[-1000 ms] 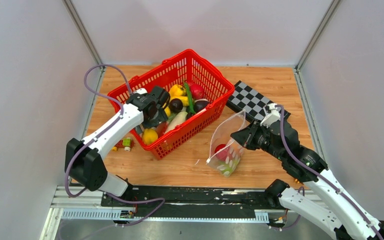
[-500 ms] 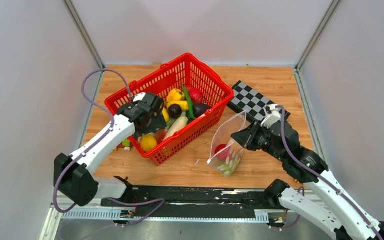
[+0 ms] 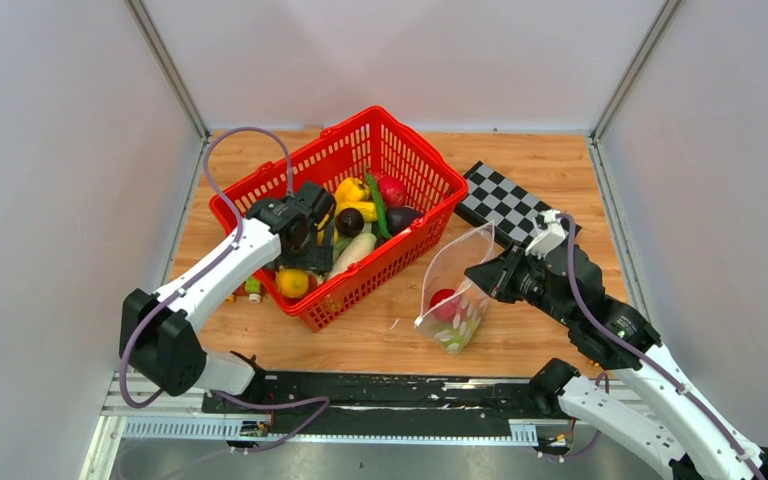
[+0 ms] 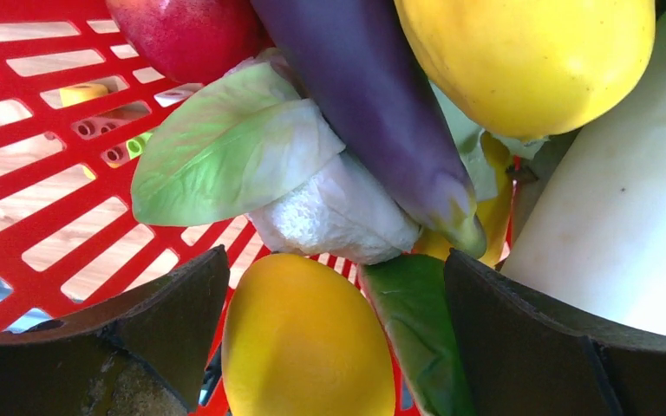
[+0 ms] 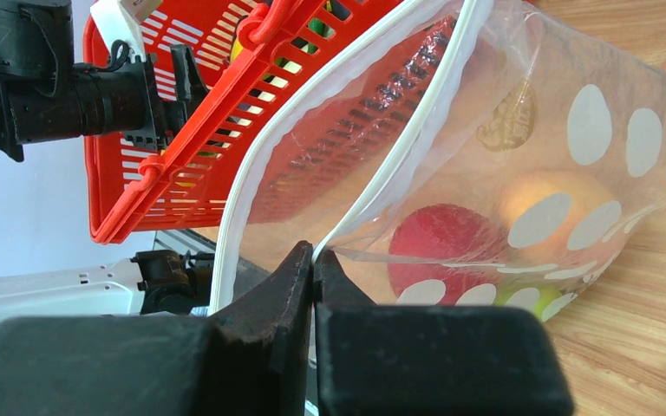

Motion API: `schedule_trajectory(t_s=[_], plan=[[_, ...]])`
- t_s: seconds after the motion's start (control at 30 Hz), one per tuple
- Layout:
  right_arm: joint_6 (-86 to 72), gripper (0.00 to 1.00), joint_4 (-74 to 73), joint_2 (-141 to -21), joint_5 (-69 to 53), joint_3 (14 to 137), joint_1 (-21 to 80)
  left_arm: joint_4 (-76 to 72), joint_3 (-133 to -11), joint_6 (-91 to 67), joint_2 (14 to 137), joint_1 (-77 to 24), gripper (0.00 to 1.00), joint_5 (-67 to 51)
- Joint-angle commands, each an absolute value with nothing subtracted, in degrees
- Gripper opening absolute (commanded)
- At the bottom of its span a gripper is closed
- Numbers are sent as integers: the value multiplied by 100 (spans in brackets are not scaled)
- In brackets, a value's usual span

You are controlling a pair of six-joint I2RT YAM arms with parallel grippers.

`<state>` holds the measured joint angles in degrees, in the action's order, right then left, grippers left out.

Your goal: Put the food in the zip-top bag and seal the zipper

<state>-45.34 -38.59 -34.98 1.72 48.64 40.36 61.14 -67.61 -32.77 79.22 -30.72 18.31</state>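
Three pale walls (image 3: 410, 50) enclose the wooden bench (image 3: 380, 335). Right gripper (image 5: 314, 256), clamped shut on the zip-top bag (image 3: 465, 262), holds its zipper (image 5: 423, 113) running straight ahead, mouth toward the red basket (image 3: 345, 140). Left gripper (image 4: 336, 264), wide open and empty, faces a yellow fruit (image 4: 308, 347) just ahead; only its wrist view shows that.

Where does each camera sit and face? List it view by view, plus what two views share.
Top external: above and behind, looking down at the table; both arms show.
Left wrist: inside the red basket, facing food; open left gripper shows.
Right wrist: low, facing the red basket; right gripper shut on the zip-top bag.
Top and right wrist share zip-top bag, red basket, left arm.
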Motion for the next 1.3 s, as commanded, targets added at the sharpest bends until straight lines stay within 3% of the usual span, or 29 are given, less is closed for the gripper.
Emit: schedule_trajectory(t_s=[0.0,0.9,1.27], plan=[[-4460,4,-3752,-3466,247,4919,4052,6441,-7178,-2477,7971,-3076,100,1480],[-4382,4,-3777,-3429,289,4914,4052,6978,-7139,-1715,8276,-3076,98,1312],[-4381,4,-3722,-3525,252,4916,4055,7254,-7840,-1775,8017,-3076,58,1482]])
